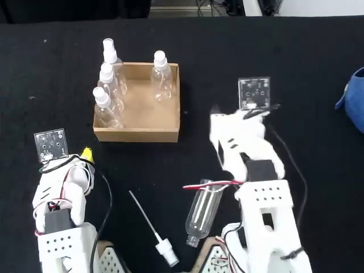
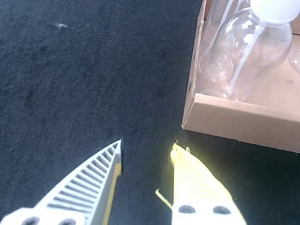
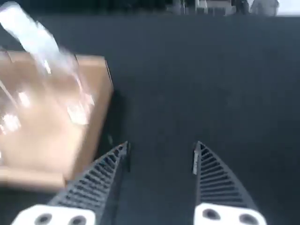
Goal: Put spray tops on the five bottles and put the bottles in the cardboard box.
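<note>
The cardboard box stands at the back left of the black table and holds several upright clear bottles with white spray tops. One clear bottle without a top lies on its side near the front, beside the right arm. A loose spray top with its long tube lies just left of that bottle. My left gripper is open over bare cloth just short of the box's near corner; it also shows from above. My right gripper is open and empty, to the right of the box.
A blue object sits at the table's right edge. Square circuit boards sit on each arm. Open black cloth lies between the box and the lying bottle.
</note>
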`<state>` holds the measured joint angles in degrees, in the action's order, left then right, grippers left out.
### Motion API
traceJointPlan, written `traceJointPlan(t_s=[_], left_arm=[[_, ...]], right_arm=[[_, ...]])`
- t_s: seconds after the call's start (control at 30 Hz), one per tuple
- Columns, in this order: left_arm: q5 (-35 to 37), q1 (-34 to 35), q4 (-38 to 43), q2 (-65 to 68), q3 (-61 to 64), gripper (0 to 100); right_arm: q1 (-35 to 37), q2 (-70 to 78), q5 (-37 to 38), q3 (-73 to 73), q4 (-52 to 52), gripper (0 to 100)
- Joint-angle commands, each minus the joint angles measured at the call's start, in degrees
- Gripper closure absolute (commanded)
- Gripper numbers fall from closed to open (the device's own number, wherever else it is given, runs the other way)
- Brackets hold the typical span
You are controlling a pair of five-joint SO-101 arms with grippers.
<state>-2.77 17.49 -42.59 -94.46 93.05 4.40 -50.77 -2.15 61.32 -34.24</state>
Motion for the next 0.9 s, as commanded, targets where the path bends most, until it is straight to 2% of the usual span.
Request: traceJointPlan(t_s=[0.0, 0.13, 0.4, 0.57, 0.77, 0.87], left_arm=[[-0.62, 0.57, 1.32, -0.7, -0.4, 97], [-0.62, 0.57, 1.32, -0.7, -0.4, 97], [-0.62, 0.57, 1.32, -0.7, -0.4, 97], [-0.18, 4.62, 1.58, -0.7, -1.01, 97], [-0.09, 8.75, 5.45, -0.7, -0.4, 97], [0.0, 9.8, 5.63, -0.7, -0.4, 97]], right_arm=[[-1.67, -2.77, 11.96, -4.88, -13.45, 81.5], [-1.67, -2.86, 31.74, -6.81, -26.37, 81.5], [-1.58, -2.86, 69.1, -8.4, -44.48, 81.4], [0.0, -2.77, 81.41, -10.86, -53.71, 80.1], [0.88, -2.77, 91.69, -10.77, -55.56, 63.4], [1.58, -2.77, 99.52, -9.36, -55.38, 62.1]])
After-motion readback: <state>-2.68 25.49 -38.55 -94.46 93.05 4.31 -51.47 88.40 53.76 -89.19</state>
